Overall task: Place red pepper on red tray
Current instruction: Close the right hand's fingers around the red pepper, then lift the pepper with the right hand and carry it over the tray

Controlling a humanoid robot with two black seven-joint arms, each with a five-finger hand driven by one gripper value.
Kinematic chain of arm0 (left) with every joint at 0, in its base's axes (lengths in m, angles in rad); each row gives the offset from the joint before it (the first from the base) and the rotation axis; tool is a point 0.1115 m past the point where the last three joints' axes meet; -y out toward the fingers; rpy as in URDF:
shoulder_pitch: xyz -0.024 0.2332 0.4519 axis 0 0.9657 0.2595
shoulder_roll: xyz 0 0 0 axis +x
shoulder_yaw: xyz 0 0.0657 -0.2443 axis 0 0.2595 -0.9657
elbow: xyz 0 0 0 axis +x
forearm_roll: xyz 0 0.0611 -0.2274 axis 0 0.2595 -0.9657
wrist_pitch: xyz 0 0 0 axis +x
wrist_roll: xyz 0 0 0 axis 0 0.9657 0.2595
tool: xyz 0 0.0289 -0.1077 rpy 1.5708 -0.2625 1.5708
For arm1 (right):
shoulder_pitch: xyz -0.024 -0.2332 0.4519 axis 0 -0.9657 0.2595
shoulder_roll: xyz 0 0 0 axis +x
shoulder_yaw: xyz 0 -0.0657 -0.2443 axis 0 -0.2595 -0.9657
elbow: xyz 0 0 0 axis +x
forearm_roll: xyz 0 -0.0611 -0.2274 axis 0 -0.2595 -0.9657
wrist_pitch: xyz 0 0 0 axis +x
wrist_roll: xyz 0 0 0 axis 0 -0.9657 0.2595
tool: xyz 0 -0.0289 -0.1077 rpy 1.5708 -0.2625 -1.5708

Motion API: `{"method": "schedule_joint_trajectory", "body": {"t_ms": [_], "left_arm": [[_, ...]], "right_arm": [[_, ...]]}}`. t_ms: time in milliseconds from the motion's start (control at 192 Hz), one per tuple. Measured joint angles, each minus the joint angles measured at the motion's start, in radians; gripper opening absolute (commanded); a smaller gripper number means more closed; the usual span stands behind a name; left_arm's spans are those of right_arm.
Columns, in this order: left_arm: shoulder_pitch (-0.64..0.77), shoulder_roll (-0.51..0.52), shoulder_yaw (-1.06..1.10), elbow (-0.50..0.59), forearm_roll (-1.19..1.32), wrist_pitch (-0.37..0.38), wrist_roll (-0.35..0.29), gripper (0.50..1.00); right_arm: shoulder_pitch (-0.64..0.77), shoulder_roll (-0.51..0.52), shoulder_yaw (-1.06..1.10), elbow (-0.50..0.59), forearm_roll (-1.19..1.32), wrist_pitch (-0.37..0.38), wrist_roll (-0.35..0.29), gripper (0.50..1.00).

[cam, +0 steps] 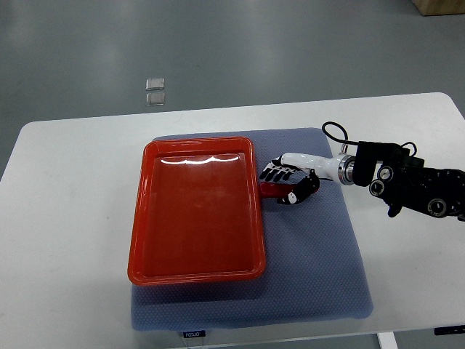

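Risk lies in the red pepper point(275, 191), gripped by the right robot hand point(289, 183) just beside the empty red tray point(196, 270), catching the rim and slipping onto the blue mat point(320, 276) on the white desk point(65, 218), above grey floor point(218, 43).

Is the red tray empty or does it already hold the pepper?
Empty: the red tray shows only bare floor; the red pepper is outside, in the right hand.
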Motion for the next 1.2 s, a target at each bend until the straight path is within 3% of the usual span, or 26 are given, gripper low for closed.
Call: {"method": "schedule_joint_trajectory", "body": {"t_ms": [229,318,677,964,1198], "left_arm": [[0.000,0.000,0.001,0.000,0.000,0.000,0.000,1.000],[0.000,0.000,0.001,0.000,0.000,0.000,0.000,1.000],[0.000,0.000,0.000,0.001,0.000,-0.001,0.000,1.000],[0.000,0.000,0.001,0.000,0.000,-0.001,0.000,1.000],[0.000,0.000,0.002,0.000,0.000,-0.001,0.000,1.000]], "right_arm": [[-0.008,0.001,-0.003,-0.001,-0.009,-0.017,0.000,0.545],[-0.008,0.001,-0.004,-0.001,-0.014,-0.019,0.000,0.500],[0.011,-0.031,0.001,0.000,-0.011,-0.019,0.001,0.500],[0.138,-0.071,0.004,0.007,0.007,-0.006,0.005,0.500],[0.216,-0.030,0.000,0.006,0.047,0.005,0.008,0.500]]}}
